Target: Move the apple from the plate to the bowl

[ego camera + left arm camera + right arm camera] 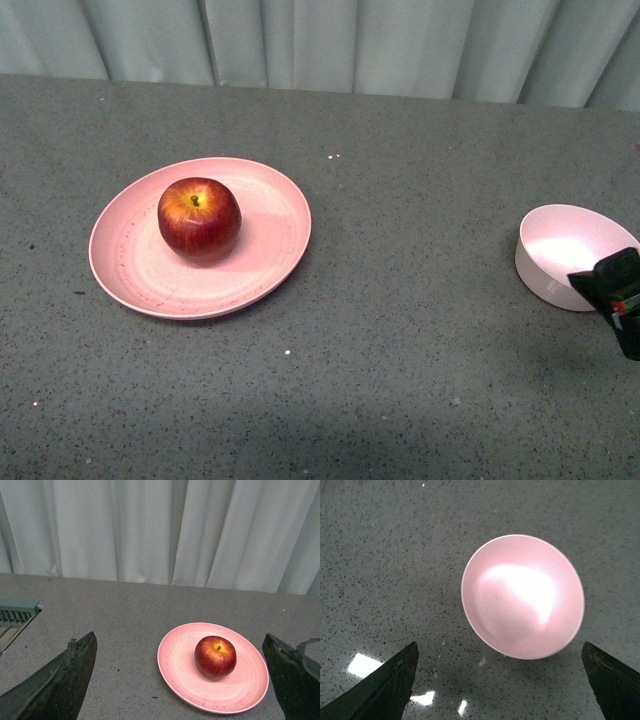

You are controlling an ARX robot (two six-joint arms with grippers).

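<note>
Left tool [178, 636] stands wide open with nothing in it. Its two dark fingers [70, 680] show only as wedges in the lower corners of the left wrist view. Ahead of the gap between them, toward the lower right of that frame, the apple [215, 657] sits on the plate [175, 665], well clear of both fingers.

The right tool [499, 645] is just as widely spread and just as empty. It hangs over the bowl [522, 597], which fills the middle of the right wrist view with nothing inside.

In the front view the plate lies in the left half of the frame and the bowl at the right edge, well apart, with bare grey worktop [400, 380] between them. A corner of the right tool overlaps the bowl's near rim there, and the left arm is out of that frame.

By my reading the left tool is the better placed for the pick, since it already faces the apple, while the right would have to cross the whole worktop.

The apple rests near the plate's centre. Its stem points straight up, so its axis is upright. It is nearly round, with no real long axis, so I judge that the fingers could close across its sides from any direction.
</note>
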